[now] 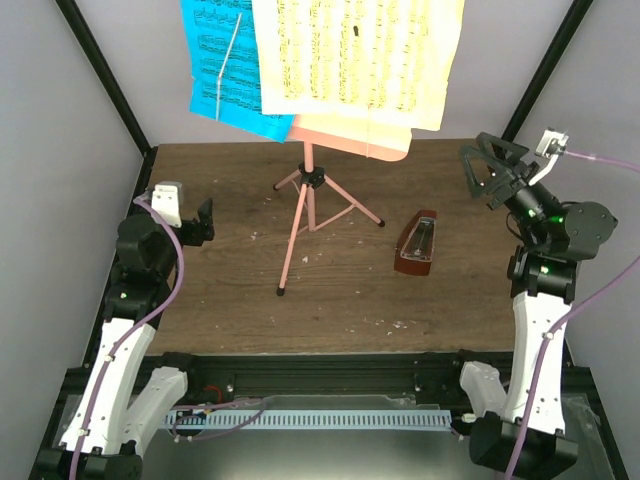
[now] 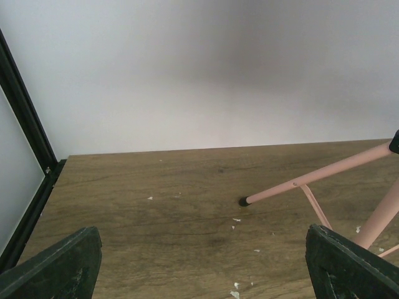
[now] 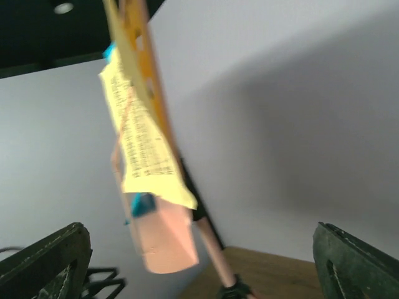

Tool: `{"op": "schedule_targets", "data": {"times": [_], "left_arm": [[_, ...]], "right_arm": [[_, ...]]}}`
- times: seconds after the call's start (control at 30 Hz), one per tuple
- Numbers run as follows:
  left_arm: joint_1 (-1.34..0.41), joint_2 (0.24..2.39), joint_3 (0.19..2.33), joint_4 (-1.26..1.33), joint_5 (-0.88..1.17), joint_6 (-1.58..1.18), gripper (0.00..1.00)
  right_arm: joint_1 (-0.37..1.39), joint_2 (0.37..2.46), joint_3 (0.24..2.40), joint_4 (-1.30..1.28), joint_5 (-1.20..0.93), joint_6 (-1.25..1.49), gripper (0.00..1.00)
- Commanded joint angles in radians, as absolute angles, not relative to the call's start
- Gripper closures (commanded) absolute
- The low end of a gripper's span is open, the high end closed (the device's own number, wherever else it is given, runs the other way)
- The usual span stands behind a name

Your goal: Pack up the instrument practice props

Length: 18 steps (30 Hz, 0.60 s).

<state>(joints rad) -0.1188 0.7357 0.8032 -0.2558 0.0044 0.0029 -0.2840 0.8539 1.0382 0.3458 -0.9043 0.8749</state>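
Note:
The pink tripod music stand [image 1: 303, 215] stands at the table's middle back. Its desk [image 1: 352, 137] carries a blue sheet-music page [image 1: 222, 70] and a yellow one [image 1: 355, 55]. The reddish-brown pyramid metronome [image 1: 417, 243] stands right of the stand's legs. My left gripper [image 1: 203, 222] is open and empty, raised at the table's left; its view shows a stand leg [image 2: 312, 179]. My right gripper [image 1: 490, 172] is open and empty, raised at the right, tilted toward the stand. Its blurred view shows the yellow page [image 3: 140, 140], the pink desk [image 3: 165, 240] and the pole [image 3: 215, 249].
Brown wooden tabletop [image 1: 220, 300] with small white specks. Grey walls and black frame posts [image 1: 100, 70] enclose the back and sides. A black rail and cable tray [image 1: 330, 415] run along the near edge between the arm bases.

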Motion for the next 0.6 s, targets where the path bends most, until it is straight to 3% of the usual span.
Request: {"op": "schedule_targets", "data": {"times": [0.0,0.17,0.57], "left_arm": [[-0.122,0.728,0.804,-0.231,0.020,-0.009,0.10],[-0.122,0.727,0.805,-0.232,0.034,-0.014,0.10],[-0.123,0.724,0.805,-0.232,0.037,-0.017,0.10]], "right_arm": [[-0.272,0.916,1.132,0.493,-1.150,1.024,0.03],[-0.194,0.984,1.294,0.235,-1.123,0.828,0.04],[-0.064,1.100,1.390,0.152,-1.057,0.709,0.26]]}}
